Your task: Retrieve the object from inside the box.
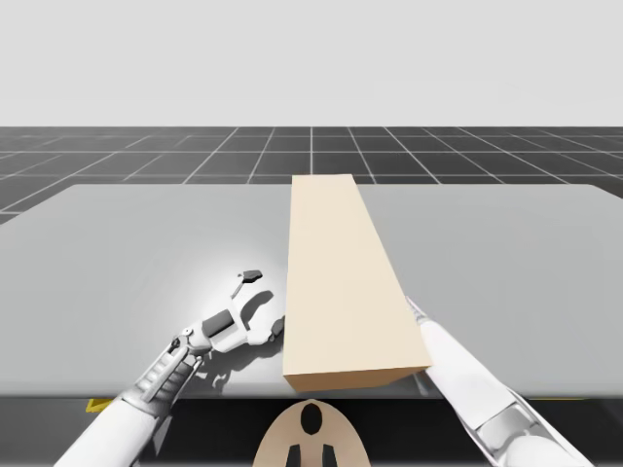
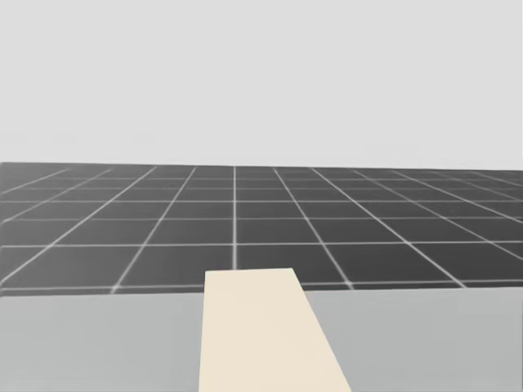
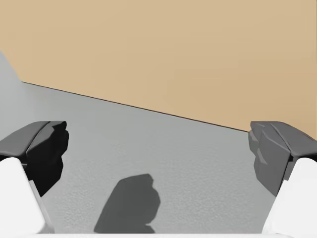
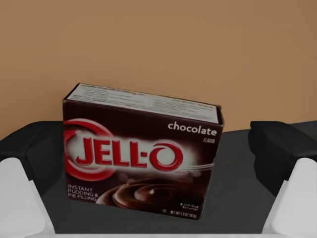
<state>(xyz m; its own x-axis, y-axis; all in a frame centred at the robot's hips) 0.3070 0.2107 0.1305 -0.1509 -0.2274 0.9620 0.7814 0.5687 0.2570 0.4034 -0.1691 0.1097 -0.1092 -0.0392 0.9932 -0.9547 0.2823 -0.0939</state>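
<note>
Right wrist view: your right gripper point(image 4: 158, 148) gapes, dark brown box point(image 4: 143, 158) between its fingers; left gripper point(image 3: 158, 148) spread too.

On table point(image 1: 117, 253), long tan box point(image 1: 341, 282); left hand point(image 1: 261, 302) spread beside it; right arm point(image 1: 467, 375) opposite.

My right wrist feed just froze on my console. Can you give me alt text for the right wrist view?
A small dark brown box stands upright between the open fingers of the right gripper, not clamped. A tan wall rises close behind it, and the floor under it lies in shadow.
</note>
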